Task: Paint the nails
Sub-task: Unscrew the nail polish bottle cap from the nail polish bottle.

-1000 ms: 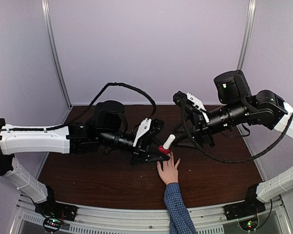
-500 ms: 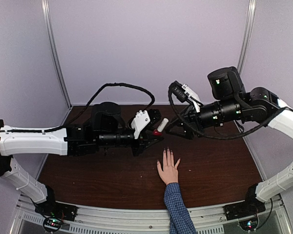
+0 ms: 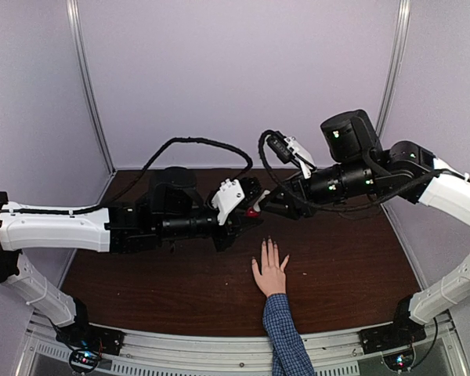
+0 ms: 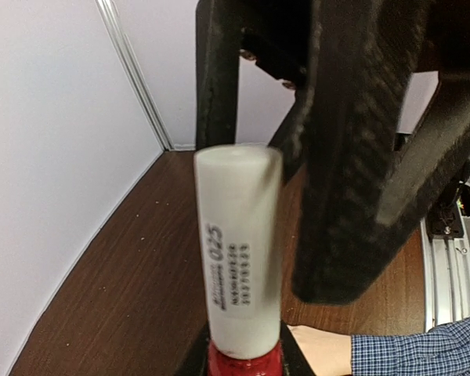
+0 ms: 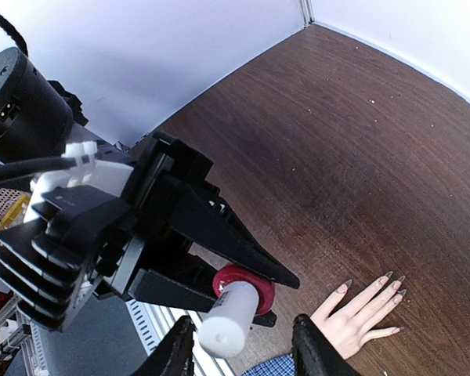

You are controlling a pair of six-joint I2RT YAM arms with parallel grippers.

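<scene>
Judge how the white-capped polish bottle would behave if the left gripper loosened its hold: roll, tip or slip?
The polish bottle looks small, round and rigid, so it would probably roll once loose. Its long white cap looks smooth and tall over the red base, so likely top-heavy and slippery. The left gripper pinches only the base.

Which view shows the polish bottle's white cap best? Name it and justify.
The left wrist view: the white cap stands large and close, printed label readable. The right wrist view shows it end-on between the right gripper's fingers. From the top external view it is a small sliver.
</scene>
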